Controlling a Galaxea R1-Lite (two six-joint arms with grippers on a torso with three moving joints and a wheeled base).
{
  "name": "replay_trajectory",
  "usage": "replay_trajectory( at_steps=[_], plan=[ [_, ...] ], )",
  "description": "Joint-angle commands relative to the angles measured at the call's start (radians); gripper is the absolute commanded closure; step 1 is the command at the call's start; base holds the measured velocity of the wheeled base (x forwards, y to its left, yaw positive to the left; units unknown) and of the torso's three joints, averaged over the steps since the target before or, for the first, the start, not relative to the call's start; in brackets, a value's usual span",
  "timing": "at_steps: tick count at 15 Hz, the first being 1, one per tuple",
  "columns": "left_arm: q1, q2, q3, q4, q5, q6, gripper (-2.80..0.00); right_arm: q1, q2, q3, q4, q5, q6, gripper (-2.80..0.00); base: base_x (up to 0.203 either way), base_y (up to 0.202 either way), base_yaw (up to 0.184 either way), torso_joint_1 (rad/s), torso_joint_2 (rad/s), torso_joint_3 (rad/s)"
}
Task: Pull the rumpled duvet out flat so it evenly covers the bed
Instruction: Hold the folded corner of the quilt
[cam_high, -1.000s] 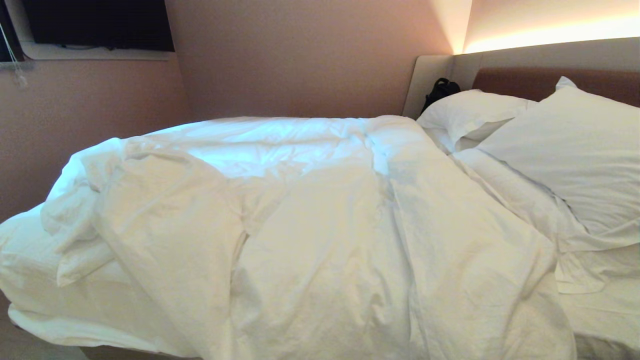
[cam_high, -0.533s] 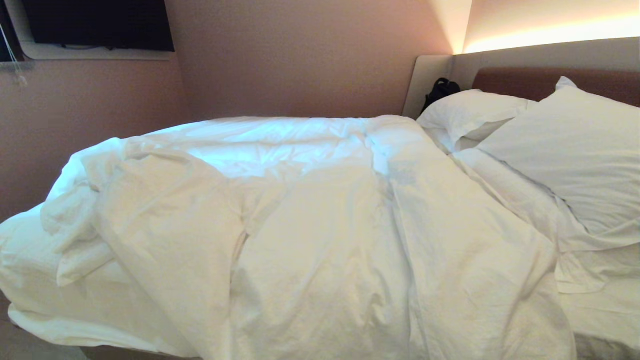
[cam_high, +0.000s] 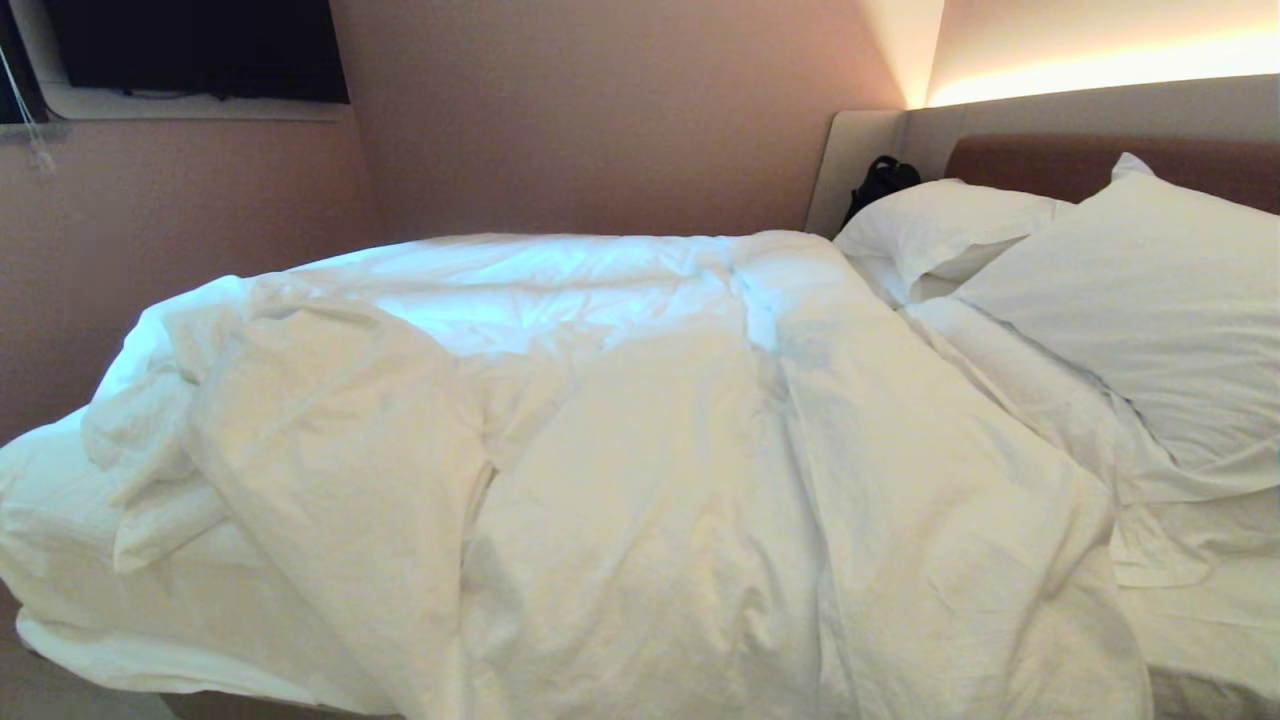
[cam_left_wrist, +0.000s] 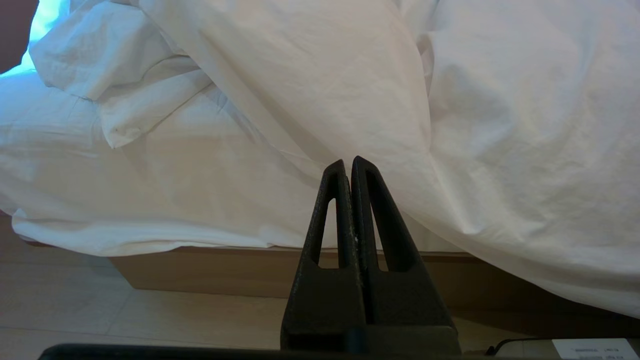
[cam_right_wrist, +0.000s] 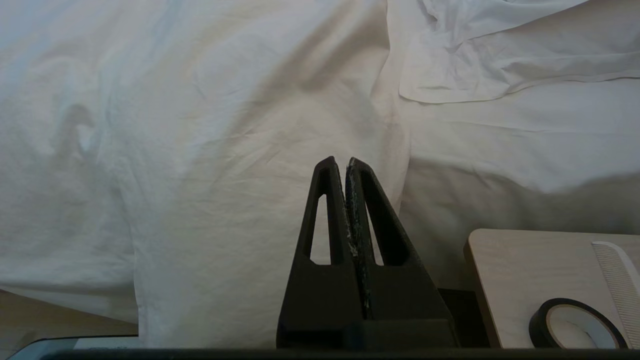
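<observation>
Puffy wrinkled white cotton duvet (cam_high: 620, 470) lies bunched across low white-sheeted bed (cam_high: 1200, 620), hanging just ahead of both clenched, empty black grippers, left gripper (cam_left_wrist: 348, 161) nearer its folded-back corner vs right gripper (cam_right_wrist: 340, 161).
</observation>
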Motion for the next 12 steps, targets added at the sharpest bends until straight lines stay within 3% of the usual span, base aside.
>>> replay_trajectory(
  at_steps=[1,12],
  plan=[
    [0.0,0.001,0.0,0.0,0.0,0.0,0.0,0.001,0.0,0.0,0.001,0.0,0.0,0.0,0.0,0.0,0.0,0.0,0.0,0.0],
    [0.0,0.001,0.001,0.0,0.002,0.002,0.0,0.001,0.0,0.0,0.001,0.0,0.0,0.0,0.0,0.0,0.0,0.0,0.0,0.0]
  ],
)
